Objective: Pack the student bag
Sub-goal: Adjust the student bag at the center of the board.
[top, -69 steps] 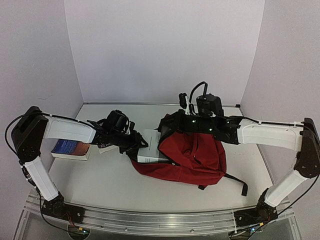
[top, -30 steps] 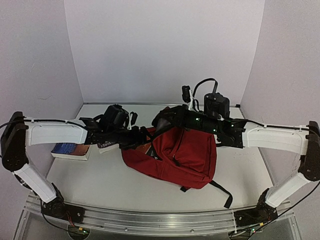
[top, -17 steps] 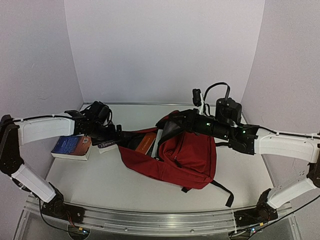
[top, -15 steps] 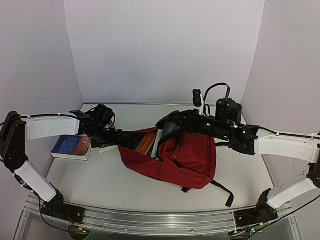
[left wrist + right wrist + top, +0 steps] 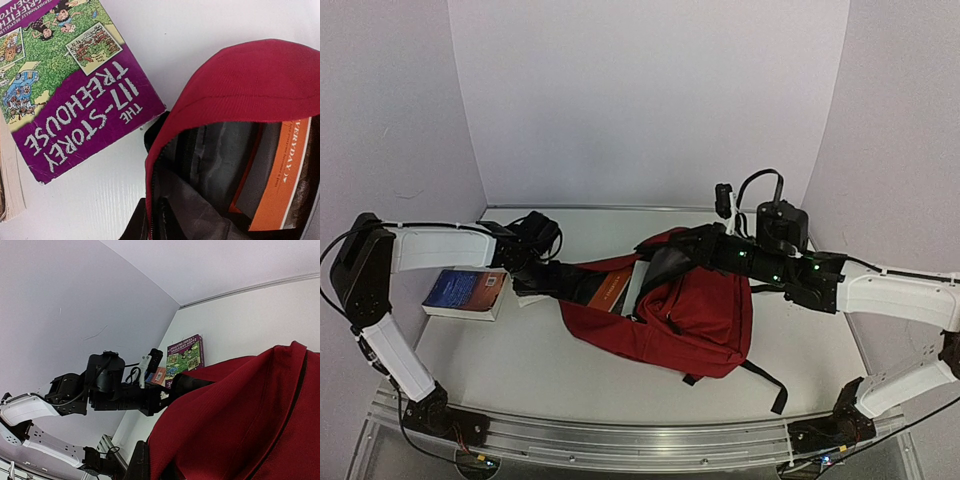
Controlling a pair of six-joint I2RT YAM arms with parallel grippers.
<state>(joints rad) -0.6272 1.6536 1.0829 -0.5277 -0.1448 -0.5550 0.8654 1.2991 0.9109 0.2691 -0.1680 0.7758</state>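
Judging the student bag (image 5: 695, 315) soft and floppy, you have the left pincer (image 5: 556, 281) clamped on its mouth rim at nine o'clock, the right pincer (image 5: 658, 258) likewise at twelve.

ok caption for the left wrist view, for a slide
Open red backpack holding an orange book, purple Treehouse paperback beside it.

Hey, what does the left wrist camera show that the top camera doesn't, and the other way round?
Only the left wrist view: the purple book's readable title, The 117-Storey Treehouse, and the grey lining inside the student bag. Only the top view: the left arm, the right arm, the blue book and the bag's black strap. Both: the red bag open with an orange book inside.
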